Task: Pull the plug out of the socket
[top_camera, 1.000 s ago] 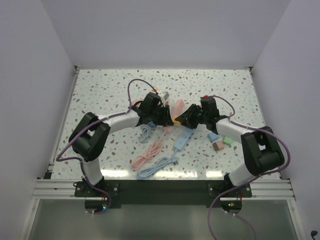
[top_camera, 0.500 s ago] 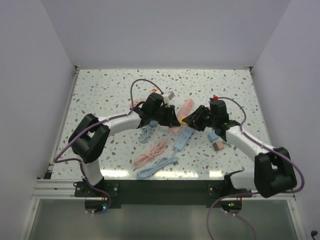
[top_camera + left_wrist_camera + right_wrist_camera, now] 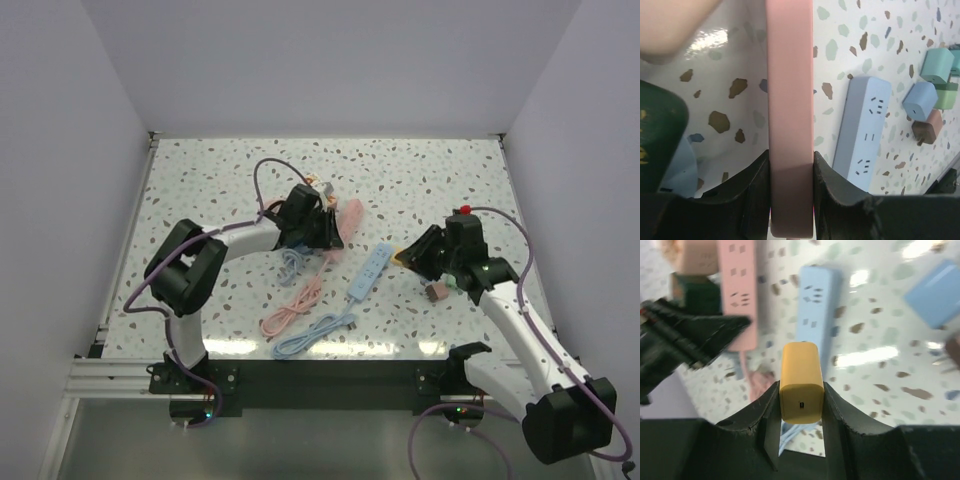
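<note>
My left gripper is shut on a pink power strip, gripping its narrow end between both jaws. My right gripper is shut on a yellow plug, held clear of the strip and above the table, to the right of the light blue power strip. In the right wrist view the pink strip shows its empty sockets at upper left, with the left gripper's dark jaws beside it.
A light blue power strip lies between the arms. Coloured plugs in blue, green and brown lie at the right, also in the left wrist view. Pink and blue cables lie near the front edge.
My right gripper pulled away to the right with the yellow plug, separating it from the pink strip. My left gripper stayed on the strip and shifted slightly left.
</note>
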Tool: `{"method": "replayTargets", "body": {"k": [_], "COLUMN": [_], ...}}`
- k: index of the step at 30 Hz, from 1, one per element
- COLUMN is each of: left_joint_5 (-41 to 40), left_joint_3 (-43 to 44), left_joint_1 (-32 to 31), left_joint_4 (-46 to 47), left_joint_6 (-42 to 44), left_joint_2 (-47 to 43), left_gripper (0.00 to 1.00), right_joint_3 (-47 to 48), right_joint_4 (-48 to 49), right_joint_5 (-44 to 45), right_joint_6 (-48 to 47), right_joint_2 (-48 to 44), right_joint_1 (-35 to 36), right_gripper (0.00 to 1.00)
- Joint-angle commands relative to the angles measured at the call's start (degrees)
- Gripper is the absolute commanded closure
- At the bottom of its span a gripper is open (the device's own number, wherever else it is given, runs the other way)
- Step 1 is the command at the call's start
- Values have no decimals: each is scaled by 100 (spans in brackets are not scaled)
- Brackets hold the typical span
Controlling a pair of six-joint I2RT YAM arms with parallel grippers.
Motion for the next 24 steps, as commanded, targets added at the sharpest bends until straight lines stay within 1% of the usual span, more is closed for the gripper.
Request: {"method": "replayTargets", "body": {"k": [1, 2, 3, 6, 7, 10, 14, 18, 19, 20, 21, 22, 23, 24], "left_joint_5": [543, 849, 965, 1177, 1230, 1406, 1616, 1863, 1907, 1924, 1925, 1916, 1820, 1784], "left_joint_3": [274, 239, 204, -7, -199, -586, -930, -1290, -1343, -1378, -1422, -1431, -1440, -1432], "left_joint_1": [-62, -71, -97, -141, -150, -193, -299, -352, -361, -369, -370, -361, -361, -361], "left_joint_4": [480, 620, 656, 569, 577, 551, 428, 507, 524, 507, 472, 376, 340, 340], "left_joint_6": [107, 116, 133, 247, 282, 414, 617, 643, 643, 643, 678, 704, 722, 740], "left_joint_2": [-21, -3, 58, 181, 190, 155, 111, 6, -29, -47, -134, -196, -275, -450], "left_gripper": [100, 100, 100, 100, 100, 100, 100, 100, 97, 91, 82, 75, 66, 49], "right_joint_3": [645, 699, 734, 848, 953, 1156, 1402, 1700, 1710, 1719, 1727, 1727, 1736, 1771], "right_joint_4": [-1349, -1446, -1429, -1473, -1508, -1605, -1658, -1825, -1799, -1790, -1781, -1772, -1772, -1781], "right_joint_5": [1605, 1878, 2324, 2994, 3197, 3811, 4305, 4482, 4465, 4456, 4456, 4438, 4438, 4438], "right_joint_6": [-348, -427, -506, -682, -726, -744, -796, -876, -911, -911, -920, -937, -938, -946], "right_joint_2": [323, 411, 525, 841, 1121, 1535, 2063, 2617, 2687, 2758, 2784, 2785, 2785, 2776], "right_joint_1": [-42, -51, -51, -112, -112, -147, -305, -463, -499, -542, -560, -569, -587, -596], "right_gripper": [100, 100, 100, 100, 100, 100, 100, 95, 93, 91, 86, 81, 75, 65]}}
